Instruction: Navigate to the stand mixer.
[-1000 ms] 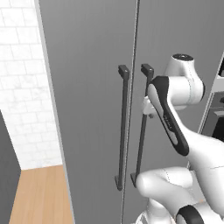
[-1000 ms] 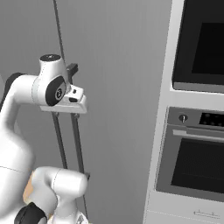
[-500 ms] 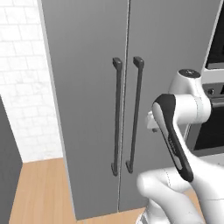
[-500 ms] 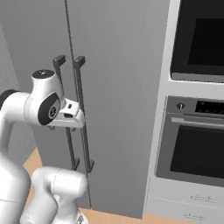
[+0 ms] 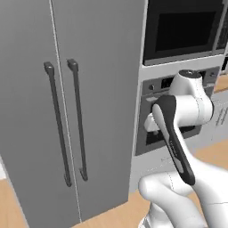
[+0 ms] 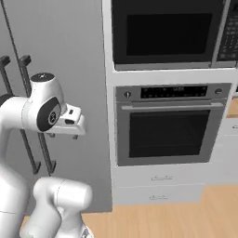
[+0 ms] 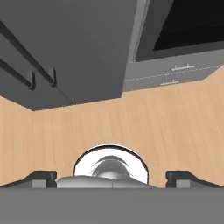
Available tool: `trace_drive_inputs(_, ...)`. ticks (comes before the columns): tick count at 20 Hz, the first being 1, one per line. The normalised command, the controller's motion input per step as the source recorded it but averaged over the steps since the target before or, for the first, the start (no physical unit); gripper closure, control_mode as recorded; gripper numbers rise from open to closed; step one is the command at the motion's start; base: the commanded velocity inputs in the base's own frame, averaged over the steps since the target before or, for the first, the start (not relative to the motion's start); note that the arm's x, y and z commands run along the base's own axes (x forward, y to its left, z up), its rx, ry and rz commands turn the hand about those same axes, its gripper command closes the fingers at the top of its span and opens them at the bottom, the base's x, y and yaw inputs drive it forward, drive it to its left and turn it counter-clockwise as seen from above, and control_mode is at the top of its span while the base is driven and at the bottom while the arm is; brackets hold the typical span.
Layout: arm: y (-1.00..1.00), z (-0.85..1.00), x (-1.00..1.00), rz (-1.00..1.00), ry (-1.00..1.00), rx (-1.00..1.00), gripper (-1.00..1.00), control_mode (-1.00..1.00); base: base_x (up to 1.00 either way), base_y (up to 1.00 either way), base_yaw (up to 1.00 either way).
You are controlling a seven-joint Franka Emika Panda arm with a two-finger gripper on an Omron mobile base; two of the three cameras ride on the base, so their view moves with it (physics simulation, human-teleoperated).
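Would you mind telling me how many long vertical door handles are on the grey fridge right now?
2. In the left base view, the left handle and the right handle stand side by side, flanking the seam between the fridge doors. No others show; some could lie outside the frame.

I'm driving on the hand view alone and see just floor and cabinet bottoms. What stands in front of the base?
Observer: A grey double-door fridge with two dark vertical handles fills the left.
Operator: And to the right of it?
Observer: A built-in wall oven with a dark window, under a black microwave.
Operator: Any stand mixer?
Observer: None in the base views; a sliver of wooden counter shows at the far right edge.
Operator: Are the fingers holding anything?
Observer: No, the gripper is open and the fingers are apart, pointing at bare wood floor.
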Motion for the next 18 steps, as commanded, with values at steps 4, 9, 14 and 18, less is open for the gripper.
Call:
trace_drive_inputs(4,0.00,0.00,0.00,0.00,0.00,0.00,-1.00,1.00,0.00,-0.86,-0.51)
trace_drive_inputs(9,0.00,0.00,0.00,0.00,0.00,0.00,-1.00,1.00,0.08,-0.82,-0.53)
trace_drive_inputs(14,0.00,0.00,0.00,0.00,0.00,0.00,-1.00,1.00,0.16,-0.78,-0.51)
trace_drive_inputs(18,0.00,0.00,0.00,0.00,0.00,0.00,-1.00,1.00,0.25,-0.70,-0.45)
